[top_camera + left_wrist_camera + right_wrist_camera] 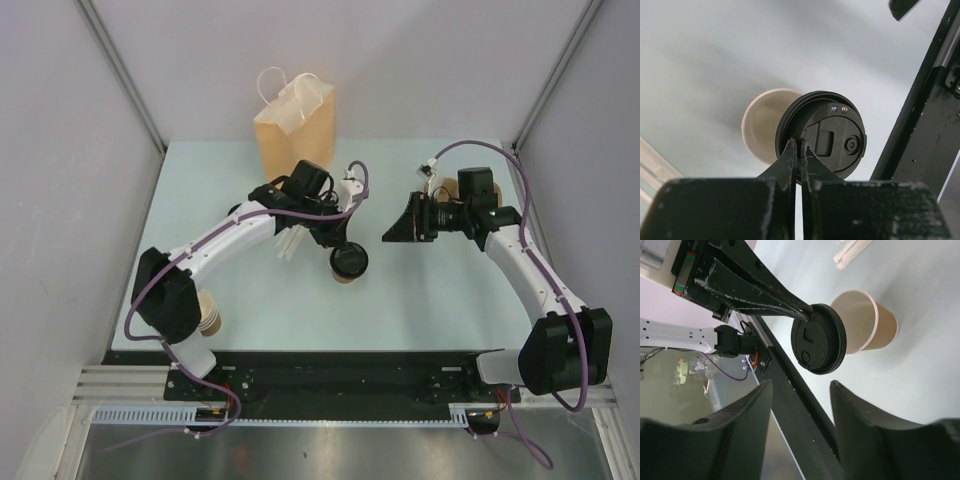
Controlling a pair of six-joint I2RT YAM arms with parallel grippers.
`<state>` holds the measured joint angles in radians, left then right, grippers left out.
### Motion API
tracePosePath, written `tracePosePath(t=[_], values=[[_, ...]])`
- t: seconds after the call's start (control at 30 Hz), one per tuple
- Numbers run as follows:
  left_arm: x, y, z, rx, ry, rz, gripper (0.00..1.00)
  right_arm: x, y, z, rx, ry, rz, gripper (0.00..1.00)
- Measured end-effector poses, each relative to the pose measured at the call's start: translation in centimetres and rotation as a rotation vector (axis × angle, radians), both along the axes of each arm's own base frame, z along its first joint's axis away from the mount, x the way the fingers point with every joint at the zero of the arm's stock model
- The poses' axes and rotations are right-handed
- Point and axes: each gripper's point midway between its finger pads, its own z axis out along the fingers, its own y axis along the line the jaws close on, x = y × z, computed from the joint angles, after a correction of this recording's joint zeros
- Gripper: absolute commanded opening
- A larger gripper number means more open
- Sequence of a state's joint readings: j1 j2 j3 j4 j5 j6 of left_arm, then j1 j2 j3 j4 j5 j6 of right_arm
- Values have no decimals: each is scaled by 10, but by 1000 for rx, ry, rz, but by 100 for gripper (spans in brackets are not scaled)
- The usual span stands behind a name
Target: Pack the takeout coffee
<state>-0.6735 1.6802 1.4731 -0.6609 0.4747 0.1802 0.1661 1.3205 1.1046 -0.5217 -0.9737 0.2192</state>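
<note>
My left pincer (797, 145) was clamped on the rim of the black lid (832, 145), the cup (760, 125) just beyond its tips, uncapped. My right pincer (801, 390) stood open and empty, facing both. Capping and bagging remained, I judged.

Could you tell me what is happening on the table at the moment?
The left gripper is shut on the rim of the black lid and holds it tilted close to the paper cup, not seated on it. The cup stands open on the table. The right gripper is open and empty, facing them from the side. The brown paper bag stands at the back, so the coffee is not yet lidded or packed.
</note>
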Motion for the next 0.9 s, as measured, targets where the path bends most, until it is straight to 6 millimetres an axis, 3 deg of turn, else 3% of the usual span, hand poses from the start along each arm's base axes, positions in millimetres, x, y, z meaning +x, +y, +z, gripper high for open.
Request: tracePosePath(t=[0.33, 0.6, 0.9], values=[[17, 7, -23, 20, 60, 52, 0, -4, 3, -33, 4, 80, -23, 46], [37, 16, -17, -34, 41, 75, 0, -4, 10, -39, 18, 96, -28, 46], [36, 11, -30, -45, 69, 20, 0, 2, 13, -42, 31, 109, -36, 46]])
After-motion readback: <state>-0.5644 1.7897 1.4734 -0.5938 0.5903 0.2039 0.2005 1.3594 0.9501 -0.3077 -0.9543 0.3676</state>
